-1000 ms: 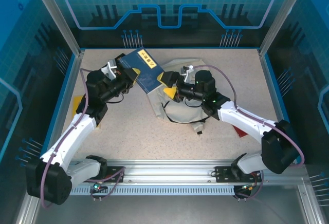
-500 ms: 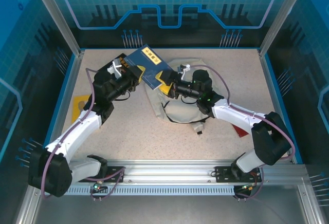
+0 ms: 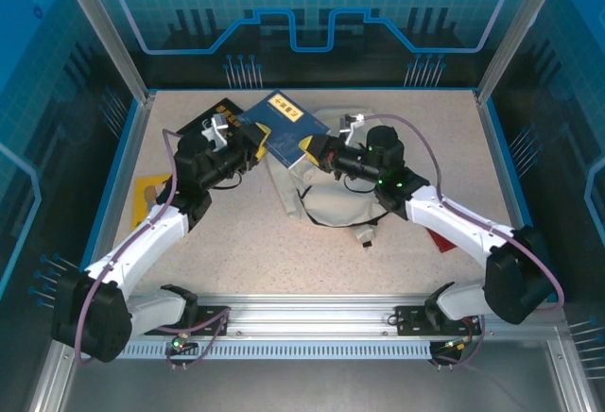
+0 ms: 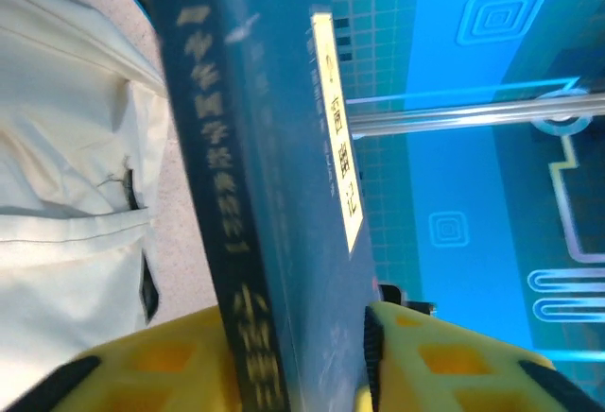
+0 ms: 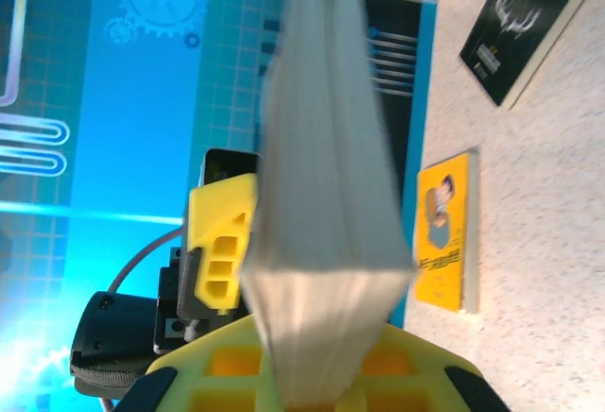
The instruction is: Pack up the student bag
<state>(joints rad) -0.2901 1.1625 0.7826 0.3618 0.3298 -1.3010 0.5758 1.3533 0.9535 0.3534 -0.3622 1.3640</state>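
The book is held tilted over the bag, which lies mid-table, probably to feed it in. The right gripper is clamped on its page edge. The left gripper straddles the spine, but I cannot tell whether it grips.

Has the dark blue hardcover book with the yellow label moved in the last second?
Yes. The dark blue hardcover book has shifted to the right, away from the black book lying flat at the left, which has kept its place.
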